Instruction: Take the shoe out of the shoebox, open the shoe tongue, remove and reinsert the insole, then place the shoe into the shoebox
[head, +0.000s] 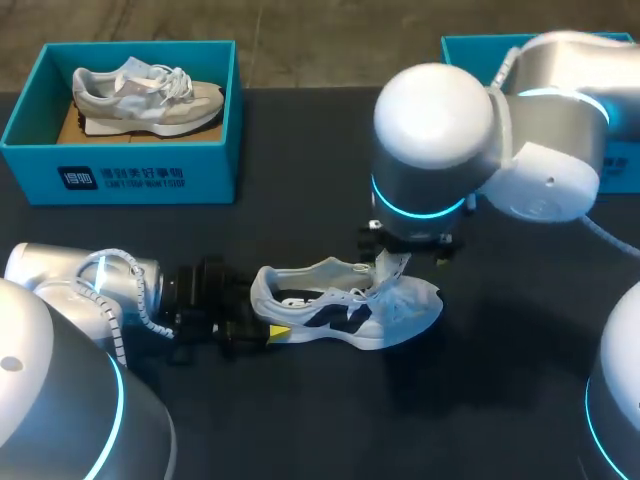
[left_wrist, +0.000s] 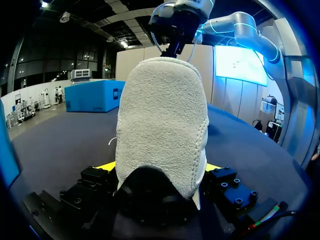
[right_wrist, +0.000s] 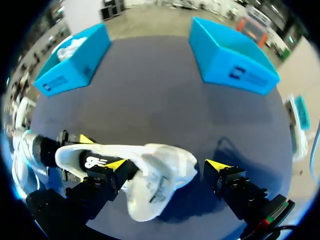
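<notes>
Dark worktop (head: 300, 160) seen from above, with one robot arm coming in from each side. Near the middle, a white shoe (head: 345, 312) with a dark logo on its side, out on the bare surface and well apart from either box, heel toward the left arm and toe toward the right.

Low at the back of the shoe, the left gripper (left_wrist: 160, 167), closed around it. Pale, fuzzy heel (left_wrist: 162, 125) filling the space between the two yellow tips, with one tip pressed to each side.

Directly above the front half of the shoe, the right gripper (right_wrist: 167, 164), pointing down with fingers spread wide. One yellow fingertip (right_wrist: 117, 164) against the shoe beside its opening, the other off the far side and not touching. White tongue (head: 392, 272) standing up under the right wrist, loose laces around it.

At the back left of the worktop, an open teal shoebox (head: 120, 175) holding a second shoe (head: 150, 95), grey and beige, lying on brown card. At the back right, another teal box (head: 470, 50), mostly hidden behind the right arm, contents out of sight.
</notes>
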